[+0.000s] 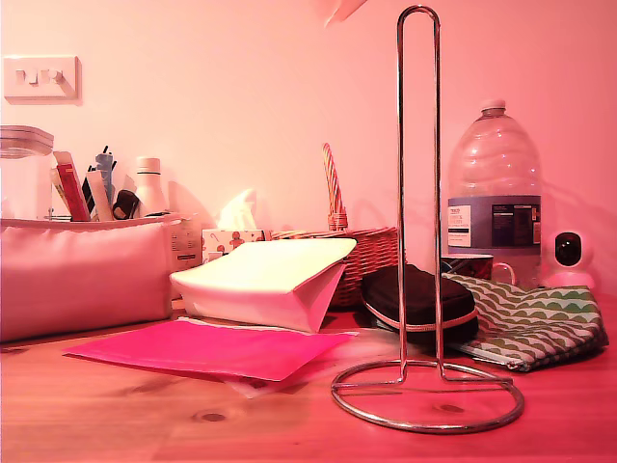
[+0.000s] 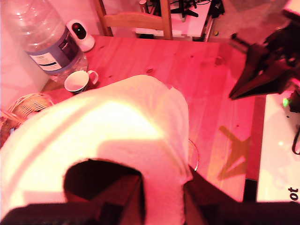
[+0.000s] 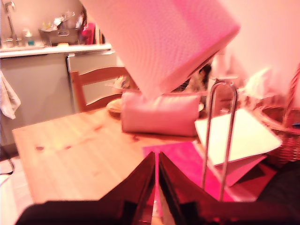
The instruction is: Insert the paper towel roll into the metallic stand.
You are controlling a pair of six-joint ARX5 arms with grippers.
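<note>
From my first wrist view, my first gripper [image 2: 140,197] is clenched on the big white embossed paper towel roll [image 2: 108,154], one finger tucked into its dark core hole. The roll is in the air over the wooden table [image 2: 206,79], tilted, with its lower corner just above and beside the looped top of the tall chrome wire stand [image 3: 220,136]. In the exterior view the stand [image 1: 420,241] rises alone from its ring base at the table's near edge, nothing threaded on it, and only a sliver of the roll shows at the frame top.

My second gripper [image 3: 156,187] hovers lower, jaws pressed together and empty, aimed past the stand toward the pink sheet [image 3: 187,164].

I judge this the carry-and-align step. Next I need to level the roll, centre its core over the rods, then lower.
</note>
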